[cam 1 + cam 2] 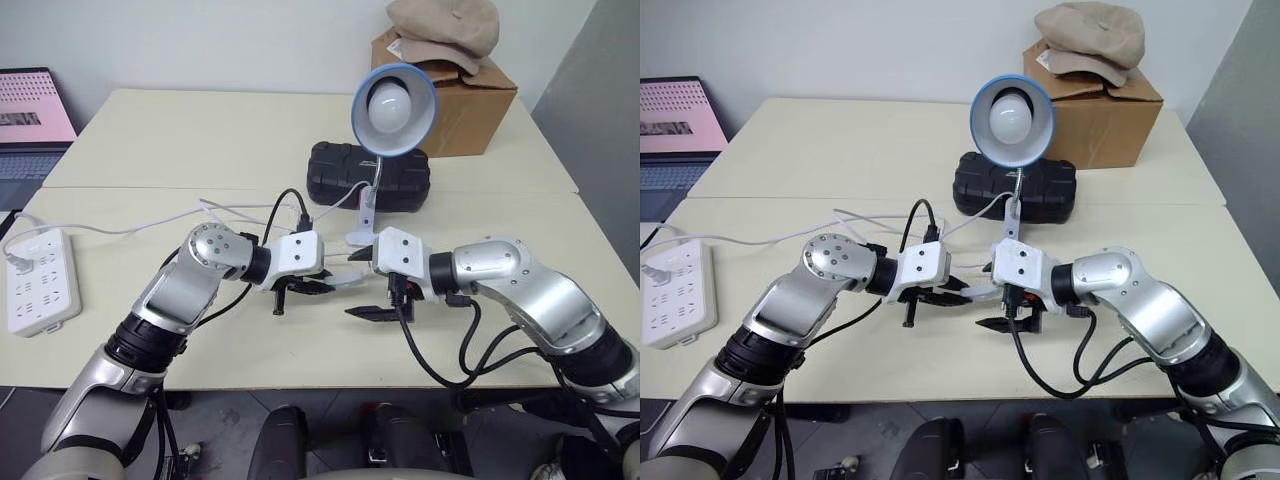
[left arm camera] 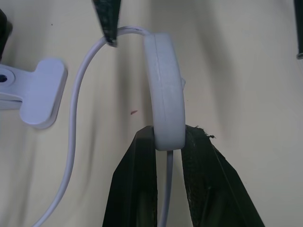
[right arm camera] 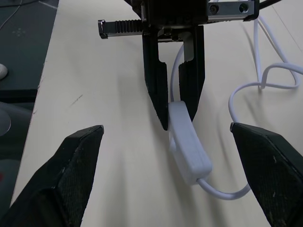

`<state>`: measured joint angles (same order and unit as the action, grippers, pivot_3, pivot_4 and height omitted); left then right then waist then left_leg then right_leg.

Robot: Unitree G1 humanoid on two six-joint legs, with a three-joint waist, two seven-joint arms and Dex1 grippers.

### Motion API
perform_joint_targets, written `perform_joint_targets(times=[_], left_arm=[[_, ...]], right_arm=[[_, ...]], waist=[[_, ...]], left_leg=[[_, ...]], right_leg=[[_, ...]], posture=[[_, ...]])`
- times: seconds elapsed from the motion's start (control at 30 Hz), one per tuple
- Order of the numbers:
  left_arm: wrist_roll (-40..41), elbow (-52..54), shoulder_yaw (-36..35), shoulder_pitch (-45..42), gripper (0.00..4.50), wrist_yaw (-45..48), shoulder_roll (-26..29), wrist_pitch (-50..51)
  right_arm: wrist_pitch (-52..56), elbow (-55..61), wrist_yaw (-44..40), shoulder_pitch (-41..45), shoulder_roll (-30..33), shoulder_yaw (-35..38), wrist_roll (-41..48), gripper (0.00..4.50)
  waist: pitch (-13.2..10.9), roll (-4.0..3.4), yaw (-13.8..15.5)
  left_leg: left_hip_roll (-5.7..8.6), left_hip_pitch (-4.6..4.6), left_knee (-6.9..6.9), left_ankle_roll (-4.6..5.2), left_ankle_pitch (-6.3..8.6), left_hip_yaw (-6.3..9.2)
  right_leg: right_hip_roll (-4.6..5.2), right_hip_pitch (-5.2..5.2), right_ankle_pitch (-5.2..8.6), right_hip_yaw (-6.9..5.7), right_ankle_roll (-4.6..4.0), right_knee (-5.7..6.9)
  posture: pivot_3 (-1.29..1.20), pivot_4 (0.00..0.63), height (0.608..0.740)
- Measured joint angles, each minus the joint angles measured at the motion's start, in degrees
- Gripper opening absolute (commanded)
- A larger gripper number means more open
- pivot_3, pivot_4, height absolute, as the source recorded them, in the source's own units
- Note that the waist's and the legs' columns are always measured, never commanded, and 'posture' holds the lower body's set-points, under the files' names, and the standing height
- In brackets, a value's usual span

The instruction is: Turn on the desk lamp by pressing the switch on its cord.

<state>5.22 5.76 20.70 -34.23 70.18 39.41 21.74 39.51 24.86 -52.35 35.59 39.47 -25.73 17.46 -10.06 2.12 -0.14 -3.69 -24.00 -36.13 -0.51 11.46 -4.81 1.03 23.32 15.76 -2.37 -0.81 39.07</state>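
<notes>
I can read no text, label, brand or number on anything in front of me from here.

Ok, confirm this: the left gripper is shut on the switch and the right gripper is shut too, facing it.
One thing is wrong: the right gripper is open, as the right wrist view shows, its fingers spread wide. The left gripper is indeed shut on the switch.

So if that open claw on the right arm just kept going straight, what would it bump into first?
Probably the small oblong white plastic switch, held ahead between the right gripper's fingers by the shut left gripper.
</notes>
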Motion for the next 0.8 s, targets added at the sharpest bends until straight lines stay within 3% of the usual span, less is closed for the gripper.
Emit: perform_joint_targets(times=[0.3,0.4,0.8], left_arm=[[-0.46,1.22,0.00,0.42,0.40,-1.04,-0.04,-0.47],[-0.45,1.80,-0.03,0.42,0.40,-1.10,-0.04,0.15],[-0.02,3.01,-0.19,0.94,0.40,-2.02,-0.04,0.28]], right_arm=[[-1.52,-2.93,-2.38,1.21,-1.91,-1.10,-2.94,4.50],[-2.13,-4.03,-2.76,1.21,-2.51,-1.76,-4.21,3.99],[-6.53,-7.84,-4.00,1.54,-3.23,-2.65,-9.64,1.21]], waist=[[0.00,0.00,0.01],[0.00,0.00,0.00],[0.00,0.00,0.01]], left_leg=[[0.00,0.00,0.00,0.00,0.00,0.00],[0.00,0.01,-0.01,0.00,0.00,-0.01],[0.00,0.01,-0.01,0.00,0.00,-0.01]], right_leg=[[0.00,0.00,0.00,0.00,0.00,0.02],[0.00,0.00,0.00,0.00,0.00,0.01],[0.00,0.00,0.00,0.00,0.00,0.02]], posture=[[0.00,0.150,0.740],[0.00,0.150,0.740],[0.00,0.150,0.740]])
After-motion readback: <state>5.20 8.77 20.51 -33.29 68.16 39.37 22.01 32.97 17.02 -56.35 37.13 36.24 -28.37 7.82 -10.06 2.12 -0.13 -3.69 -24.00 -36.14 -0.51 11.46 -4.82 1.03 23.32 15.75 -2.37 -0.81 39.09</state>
